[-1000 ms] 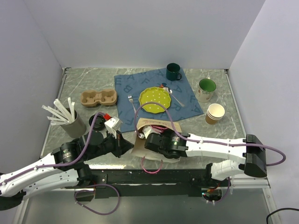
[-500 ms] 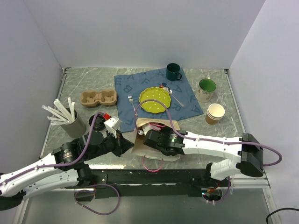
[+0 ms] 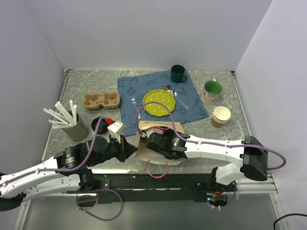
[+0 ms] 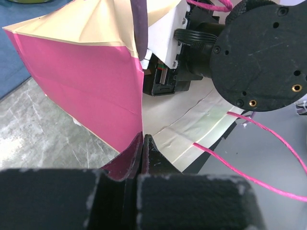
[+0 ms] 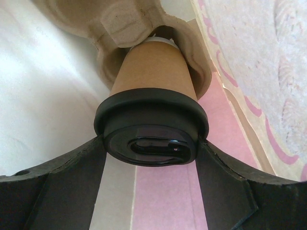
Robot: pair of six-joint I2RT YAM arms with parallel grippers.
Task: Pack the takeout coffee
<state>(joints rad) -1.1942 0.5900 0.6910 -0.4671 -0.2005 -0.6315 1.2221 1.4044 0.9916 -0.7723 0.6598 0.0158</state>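
The takeout coffee [image 5: 152, 72], a brown paper cup with a black lid, shows in the right wrist view. Its base sits in a pulp cup carrier [image 5: 115, 19] inside the paper bag [image 5: 235, 139], which has a pink lining. My right gripper [image 5: 149, 146] holds the cup's lid, one finger on each side. In the top view the bag [image 3: 163, 126] stands upright at the table's near edge, and the right wrist [image 3: 163, 143] reaches into it with the fingers hidden. My left gripper [image 4: 143, 140] is shut on the bag's mouth edge [image 4: 81, 81], left of the bag [image 3: 128, 147].
An empty pulp carrier [image 3: 100, 100] lies at the left. A cup of white stirrers [image 3: 72, 122] and a black lid [image 3: 99, 121] sit near the left arm. A blue cloth [image 3: 192, 105] holds a yellow-green plate [image 3: 159, 102]. Two green mugs [image 3: 178, 73] [image 3: 212, 90] and stacked tan cups [image 3: 220, 116] stand at the right.
My right arm has shifted a little to the left, with its wrist going further into the bag. My left gripper has kept its hold on the bag's edge.
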